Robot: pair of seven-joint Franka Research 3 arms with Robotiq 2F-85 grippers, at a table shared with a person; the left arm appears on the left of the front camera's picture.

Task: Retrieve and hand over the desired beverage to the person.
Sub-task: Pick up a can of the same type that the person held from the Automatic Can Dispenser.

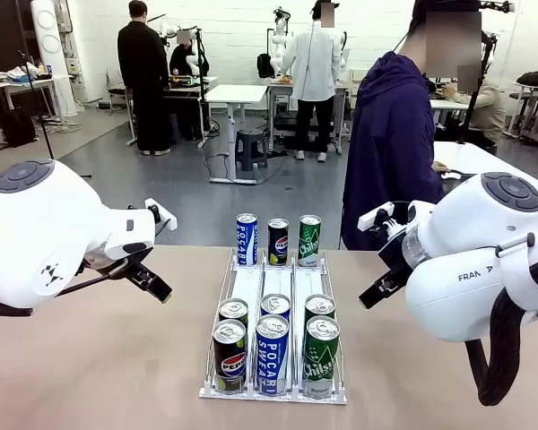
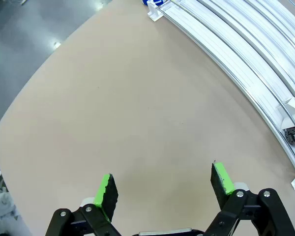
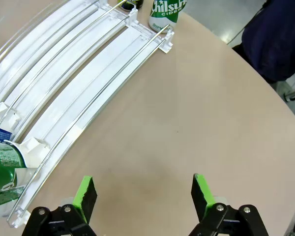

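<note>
Starting at your left fingers (image 2: 221, 178): spread wide, nothing between them, hanging over bare bench (image 2: 113, 98) at 9 o'clock of the can rack (image 1: 251, 288). Your right fingers (image 3: 200, 191) are likewise apart and empty, at 3 o'clock of the rack. Nothing is retrieved yet; pick, lift and handover all look left to do. You can't tell which drink is wanted. Six cans sit in the rack: Pepsi can (image 1: 229, 355), Pocari Sweat can (image 1: 272, 354) and Chilsung cider can (image 1: 320, 356) at the 6 o'clock end, one more behind each; three more stand on the bench just past the 12 o'clock end. The person (image 1: 390, 152) stands past the far edge at 1 o'clock. The bench is plain tan. The room has a grey floor, white tables and other people far back.
</note>
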